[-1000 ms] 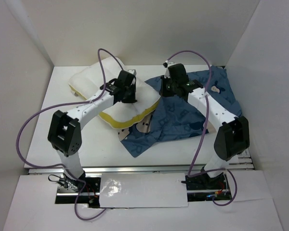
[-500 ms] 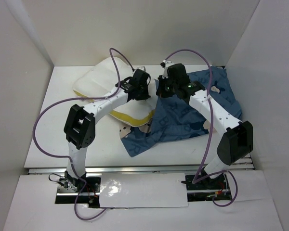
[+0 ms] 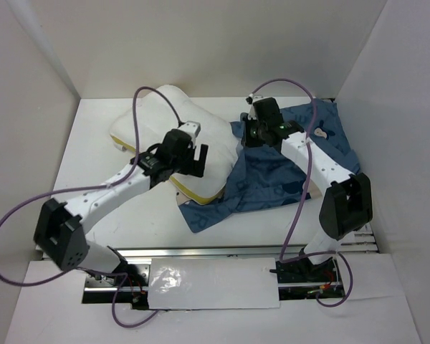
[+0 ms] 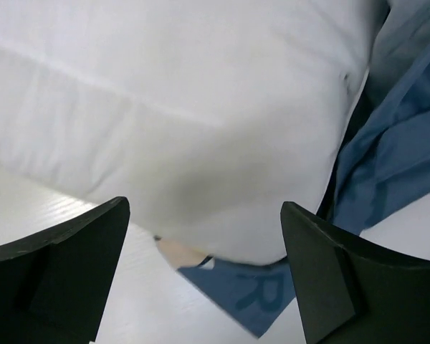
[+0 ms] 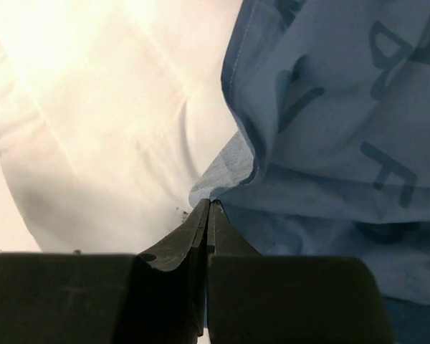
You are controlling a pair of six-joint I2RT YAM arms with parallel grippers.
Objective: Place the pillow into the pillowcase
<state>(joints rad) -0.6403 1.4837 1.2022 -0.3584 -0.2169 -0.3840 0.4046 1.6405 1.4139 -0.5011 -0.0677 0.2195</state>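
Observation:
The white pillow (image 3: pixel 165 118) lies at the back left of the table, its yellow-seamed edge toward me and its right end against the mouth of the blue lettered pillowcase (image 3: pixel 287 172). My left gripper (image 3: pixel 195 166) hovers over the pillow's near edge, open and holding nothing. In the left wrist view the pillow (image 4: pixel 186 107) bulges between the spread fingers (image 4: pixel 64 272), with the pillowcase (image 4: pixel 265 294) under and beside it. My right gripper (image 3: pixel 252 135) is shut on the pillowcase's upper hem. In the right wrist view its tips (image 5: pixel 209 206) pinch that hem (image 5: pixel 229 179) beside the pillow (image 5: pixel 93 107).
White walls close in the table (image 3: pixel 93 208) at left, back and right. Purple cables loop above both arms. A metal rail (image 3: pixel 201 252) runs along the near edge by the arm bases. A corner of the pillowcase sticks out toward the front.
My left gripper has opened, let go of the pillow and drawn back toward the near left. The pillow now lies further right against the pillowcase mouth. My right gripper still grips the hem.

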